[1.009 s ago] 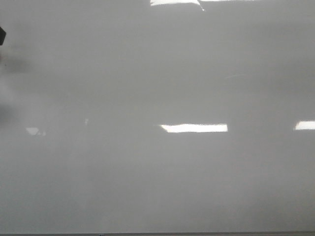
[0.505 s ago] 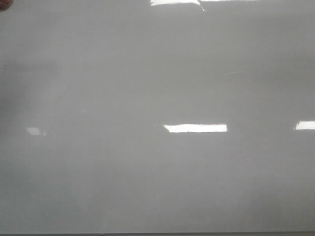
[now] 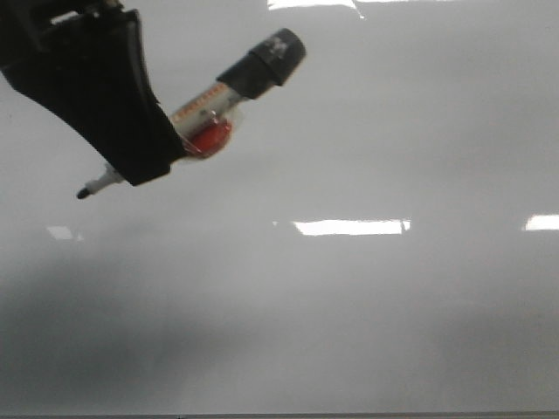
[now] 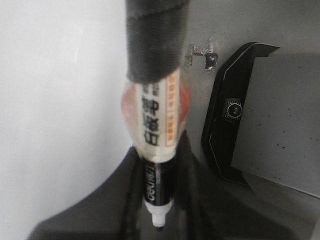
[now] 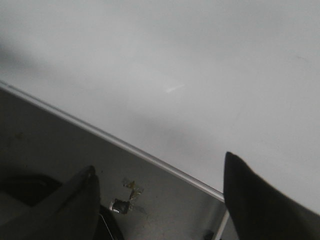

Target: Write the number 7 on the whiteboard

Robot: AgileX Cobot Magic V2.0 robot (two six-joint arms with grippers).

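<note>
Front view shows the black left gripper (image 3: 131, 161) clamped on a black-capped white marker pen (image 3: 205, 109), tip slanting beyond it above the glossy pale grey whiteboard (image 3: 367, 305); no 7 visible. Right gripper (image 5: 160, 192) spread wide over the board's edge

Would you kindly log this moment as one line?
left gripper: holds black-tipped marker pen | glossy pale grey whiteboard: unmarked | right gripper: open

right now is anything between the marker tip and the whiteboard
Nothing visible. The marker in the left end effector has its uncapped tip over bare whiteboard, with no object between; no 7 is drawn yet.
</note>
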